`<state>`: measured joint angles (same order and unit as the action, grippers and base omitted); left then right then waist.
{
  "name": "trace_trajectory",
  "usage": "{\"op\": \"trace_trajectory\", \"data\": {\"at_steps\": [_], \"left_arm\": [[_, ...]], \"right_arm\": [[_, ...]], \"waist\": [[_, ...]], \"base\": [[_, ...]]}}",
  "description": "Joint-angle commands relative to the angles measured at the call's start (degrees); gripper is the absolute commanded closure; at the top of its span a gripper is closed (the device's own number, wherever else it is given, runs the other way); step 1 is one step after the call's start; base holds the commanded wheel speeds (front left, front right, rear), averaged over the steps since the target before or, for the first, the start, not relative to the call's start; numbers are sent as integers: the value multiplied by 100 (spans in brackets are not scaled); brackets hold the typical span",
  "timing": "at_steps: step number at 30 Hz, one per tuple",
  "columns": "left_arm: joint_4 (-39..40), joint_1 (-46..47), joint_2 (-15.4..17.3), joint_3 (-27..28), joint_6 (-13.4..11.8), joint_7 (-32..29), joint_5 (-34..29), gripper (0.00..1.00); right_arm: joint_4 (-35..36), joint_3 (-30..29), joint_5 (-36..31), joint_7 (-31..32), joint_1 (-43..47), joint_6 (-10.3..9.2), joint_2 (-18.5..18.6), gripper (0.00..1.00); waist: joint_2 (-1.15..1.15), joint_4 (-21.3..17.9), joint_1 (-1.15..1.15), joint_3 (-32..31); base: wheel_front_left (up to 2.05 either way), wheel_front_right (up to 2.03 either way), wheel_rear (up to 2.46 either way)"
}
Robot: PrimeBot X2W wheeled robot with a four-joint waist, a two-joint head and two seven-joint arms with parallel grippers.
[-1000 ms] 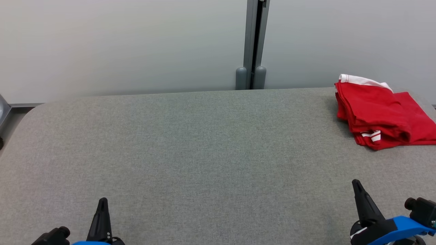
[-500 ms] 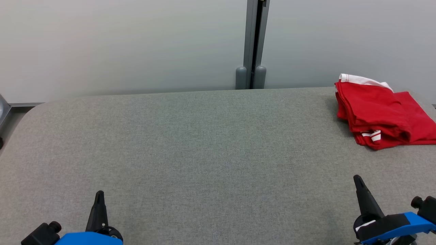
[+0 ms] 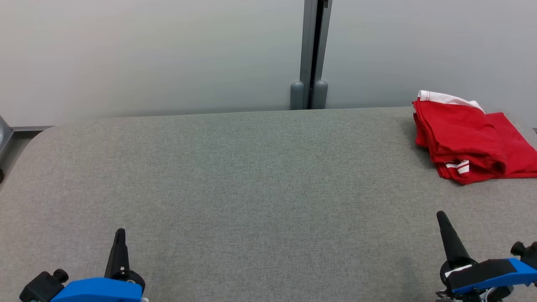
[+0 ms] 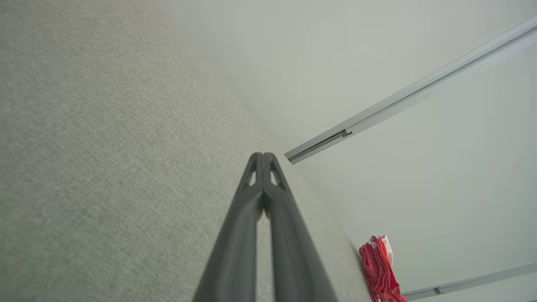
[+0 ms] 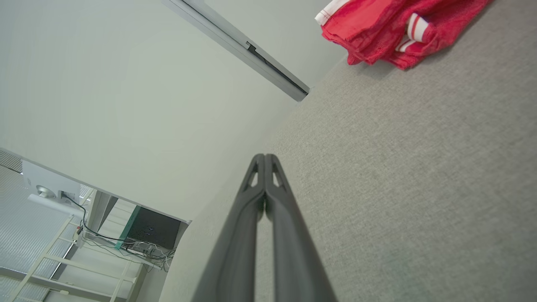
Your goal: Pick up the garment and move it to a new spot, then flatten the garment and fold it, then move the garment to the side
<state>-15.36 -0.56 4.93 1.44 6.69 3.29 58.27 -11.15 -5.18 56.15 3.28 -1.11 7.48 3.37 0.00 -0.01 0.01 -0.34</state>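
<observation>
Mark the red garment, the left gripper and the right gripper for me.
red garment (image 3: 465, 138): head view, middle of the folded top layer.
left gripper (image 3: 120, 233): head view, tip of the shut fingers.
right gripper (image 3: 441, 215): head view, tip of the shut fingers.

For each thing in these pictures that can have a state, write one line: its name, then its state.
red garment: folded into a bundle, lying at the table's far right, held by no claw
left claw: shut, empty, at the near left
right claw: shut, empty, at the near right, apart from the garment
table: grey fabric top, flat
</observation>
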Motion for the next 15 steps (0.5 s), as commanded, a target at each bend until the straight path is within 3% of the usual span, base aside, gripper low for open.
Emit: {"op": "trace_trajectory", "data": {"at_steps": [1, 15], "left_arm": [[81, 187, 2, 57, 50, -35, 128, 100], [98, 320, -51, 176, 58, -281, 974, 100]], "right_arm": [[41, -25, 149, 7, -176, 2, 3, 100], [-43, -57, 1042, 96, -270, 2, -10, 100]], "waist": [[0, 0, 0, 1], [0, 0, 0, 11]], "base": [[0, 0, 0], [0, 0, 0]]}}
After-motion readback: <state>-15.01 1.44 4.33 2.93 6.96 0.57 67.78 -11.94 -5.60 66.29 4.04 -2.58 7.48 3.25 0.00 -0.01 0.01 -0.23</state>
